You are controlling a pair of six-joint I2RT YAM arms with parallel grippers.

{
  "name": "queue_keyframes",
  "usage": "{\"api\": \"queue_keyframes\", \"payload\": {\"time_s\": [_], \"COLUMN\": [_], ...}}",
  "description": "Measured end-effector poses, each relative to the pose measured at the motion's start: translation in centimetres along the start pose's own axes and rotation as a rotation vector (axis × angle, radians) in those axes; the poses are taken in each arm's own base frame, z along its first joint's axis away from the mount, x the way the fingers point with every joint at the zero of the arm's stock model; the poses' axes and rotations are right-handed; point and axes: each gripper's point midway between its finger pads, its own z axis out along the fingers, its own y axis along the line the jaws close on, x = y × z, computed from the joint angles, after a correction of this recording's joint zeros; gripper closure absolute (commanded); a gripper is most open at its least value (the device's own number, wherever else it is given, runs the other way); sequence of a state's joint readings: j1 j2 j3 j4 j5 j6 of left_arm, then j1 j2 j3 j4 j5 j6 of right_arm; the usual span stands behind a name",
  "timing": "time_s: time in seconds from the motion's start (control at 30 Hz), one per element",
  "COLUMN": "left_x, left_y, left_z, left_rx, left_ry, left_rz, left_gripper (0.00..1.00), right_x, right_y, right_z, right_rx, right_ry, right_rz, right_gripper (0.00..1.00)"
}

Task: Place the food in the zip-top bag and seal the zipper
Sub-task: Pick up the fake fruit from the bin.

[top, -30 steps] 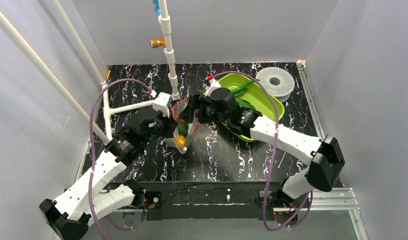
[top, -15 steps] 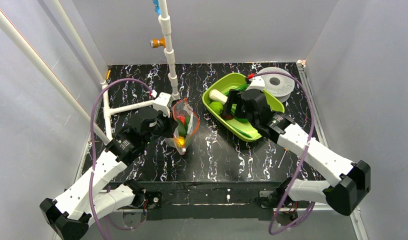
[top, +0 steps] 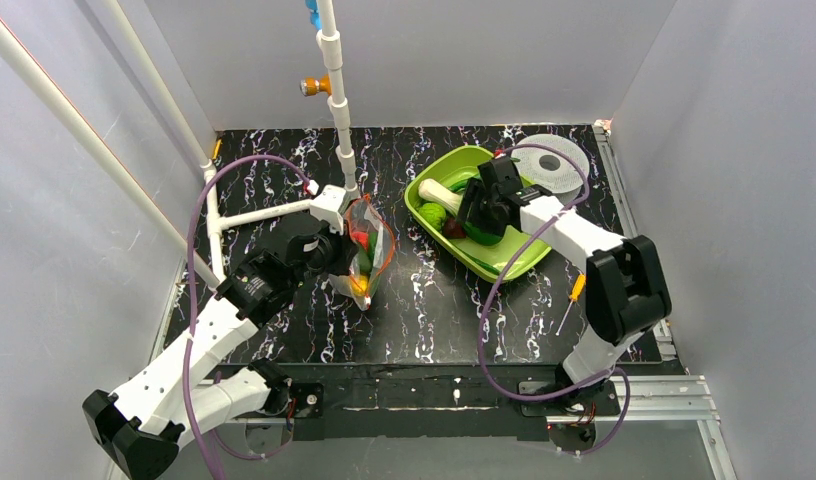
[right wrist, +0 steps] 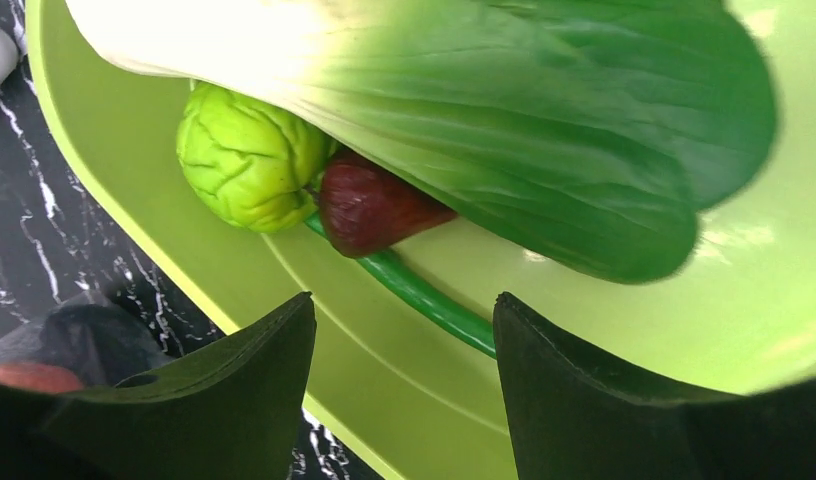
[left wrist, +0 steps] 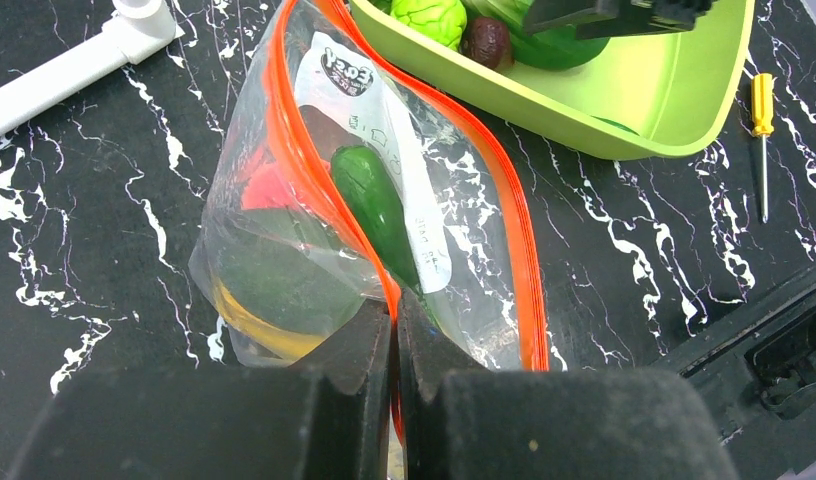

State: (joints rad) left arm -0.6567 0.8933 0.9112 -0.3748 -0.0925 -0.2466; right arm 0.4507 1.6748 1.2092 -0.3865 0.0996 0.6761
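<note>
Right end effector nearer glossy bok choy

The top camera looks down on the whole table from its near edge, while both wrist cameras peer in close, each catching the tray.

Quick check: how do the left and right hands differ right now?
The left hand is shut on the zipper of the zip-top bag; the right hand is open and holds nothing. The left hand is over the black table; the right hand is over the lime-green tray, facing the bok choy. Both have black fingers.
</note>
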Motion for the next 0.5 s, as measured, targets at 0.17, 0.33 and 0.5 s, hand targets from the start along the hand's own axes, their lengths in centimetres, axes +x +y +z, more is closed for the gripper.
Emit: {"api": "queue_keyframes", "payload": {"time_s": [0.17,0.33,0.5], "left_x": [0.0,0.1,0.1], "left_y": [0.0,-0.1,-0.1], "left_z": [0.0,0.1,0.1], "left_rx": [0.0,0.003,0.004], "left_ry": [0.002,0.004,0.004], "left_rz": [0.0,0.0,0.0], "left_gripper": [1.0,1.0,1.0], "right_x": [0.2,0.5,1.1], "right_y": [1.4,2.1,1.8], "right_z": [1.9,4.4,5.7], "right_rx": [-0.049,-0.064,-0.047], "right_ry": [0.04,0.074,0.098], "right_rz": [0.054,0.098,0.111], "right_gripper": [0.29,0.31,0.4]}}
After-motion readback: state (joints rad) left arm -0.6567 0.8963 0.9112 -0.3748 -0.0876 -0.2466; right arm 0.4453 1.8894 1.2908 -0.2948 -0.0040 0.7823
